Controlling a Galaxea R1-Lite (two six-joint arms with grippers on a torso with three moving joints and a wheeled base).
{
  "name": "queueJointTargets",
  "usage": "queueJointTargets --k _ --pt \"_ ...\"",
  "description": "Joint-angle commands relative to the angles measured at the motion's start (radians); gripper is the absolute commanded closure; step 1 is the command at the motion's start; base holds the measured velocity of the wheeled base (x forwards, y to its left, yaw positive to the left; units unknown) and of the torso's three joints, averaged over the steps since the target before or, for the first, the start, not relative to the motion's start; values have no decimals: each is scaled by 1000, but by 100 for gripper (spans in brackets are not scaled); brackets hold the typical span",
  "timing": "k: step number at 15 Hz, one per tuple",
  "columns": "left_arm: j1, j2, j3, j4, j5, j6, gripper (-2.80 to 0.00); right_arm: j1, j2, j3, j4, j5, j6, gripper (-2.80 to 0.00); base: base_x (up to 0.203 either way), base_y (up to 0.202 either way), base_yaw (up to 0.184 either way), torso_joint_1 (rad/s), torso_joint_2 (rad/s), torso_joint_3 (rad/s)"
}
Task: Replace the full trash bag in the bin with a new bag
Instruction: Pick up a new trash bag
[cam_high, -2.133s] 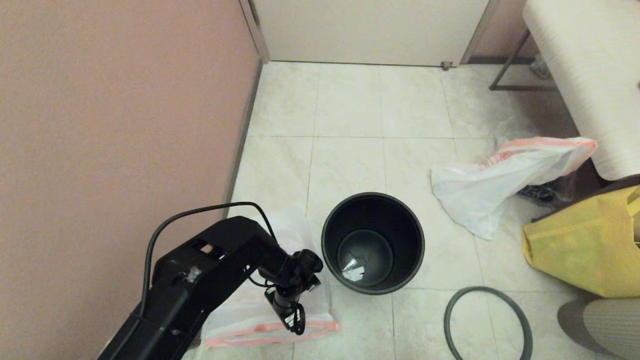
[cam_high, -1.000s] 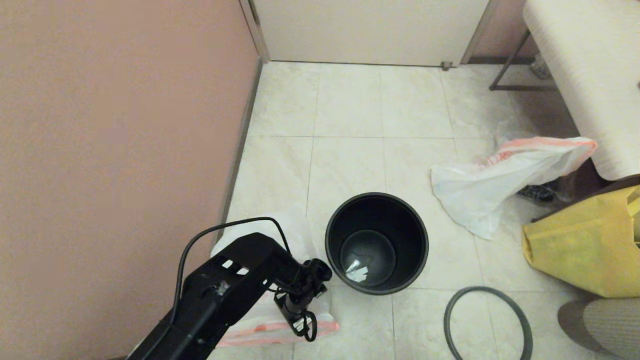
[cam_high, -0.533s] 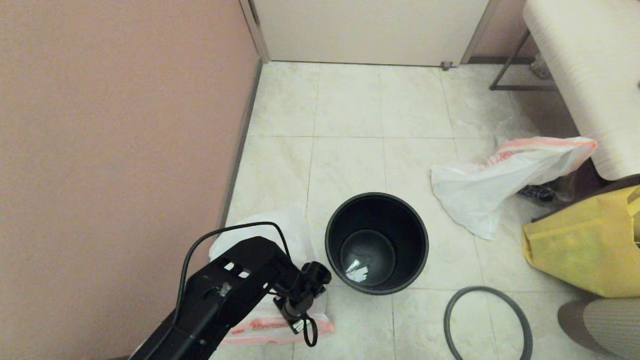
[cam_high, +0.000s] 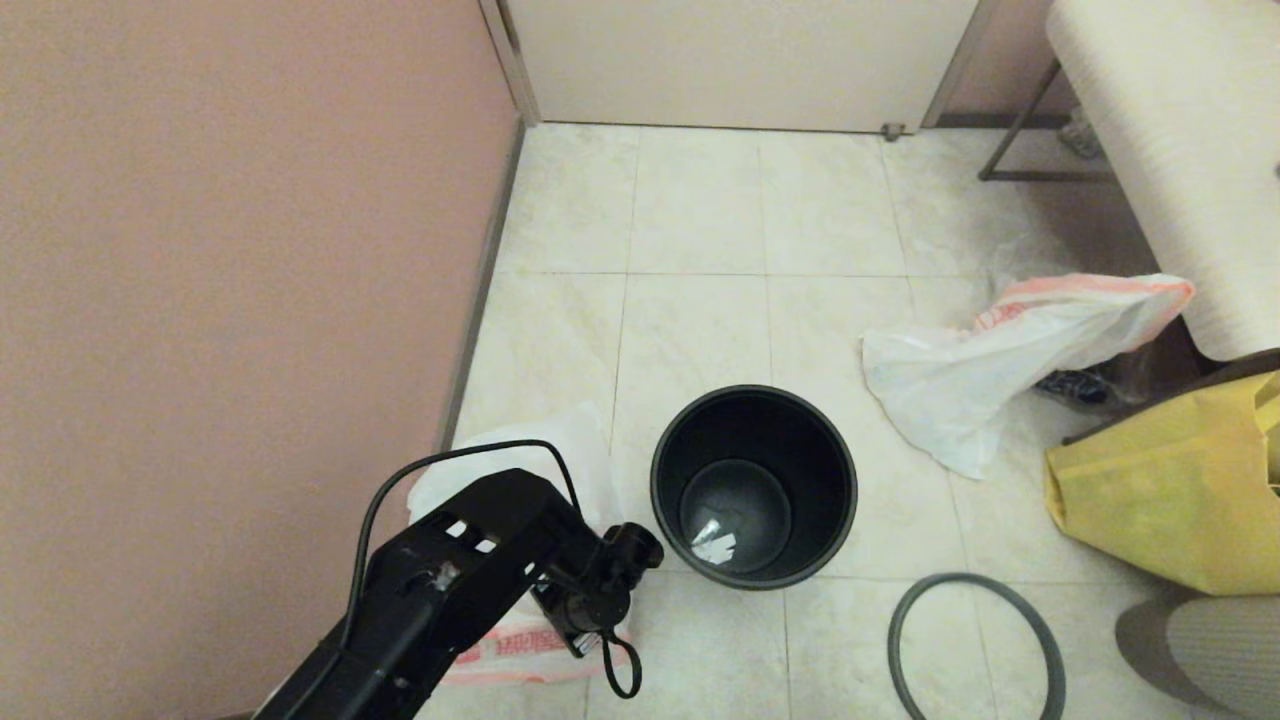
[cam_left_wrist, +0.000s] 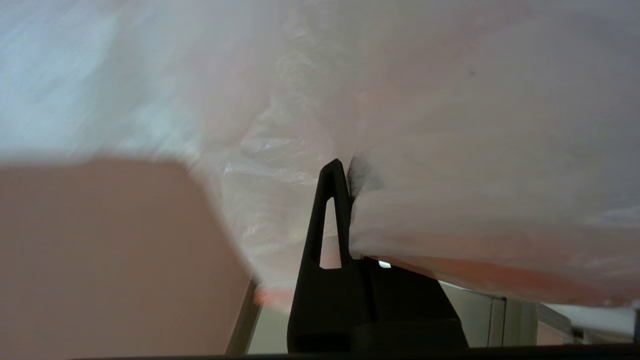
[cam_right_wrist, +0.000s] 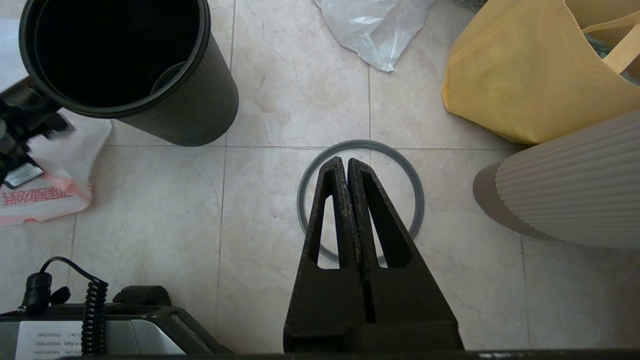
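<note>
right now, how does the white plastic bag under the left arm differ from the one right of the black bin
The translucent white plastic bag left of the round black bin is bunched up and pinched by the left gripper. The limp white plastic bag right of the bin lies spread out, untouched. Both have orange-pink mouth bands.

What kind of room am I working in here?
Probably a corner of a home or hotel room: pale tiled floor, a pinkish wall meeting a closed door, and a small black bin with bags around it.
</note>
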Motion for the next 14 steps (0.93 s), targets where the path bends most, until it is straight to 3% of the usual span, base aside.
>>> queueJointTargets --k 1,4,7,10,14 --pt "-6 -80 40 18 93 -58 0 0 2 0 1 0 0 0 0 0 0 0 0 0" --pt "-3 -231 119 23 180 -116 0 0 2 0 1 0 0 0 0 0 0 0 0 0" --pt "-4 -366 171 35 319 -199 0 0 2 0 1 0 0 0 0 0 0 0 0 0" --pt "-46 -556 204 54 346 -263 0 0 2 0 1 0 0 0 0 0 0 0 0 0" --pt "-129 -849 226 106 354 -298 0 0 2 0 1 0 0 0 0 0 0 0 0 0"
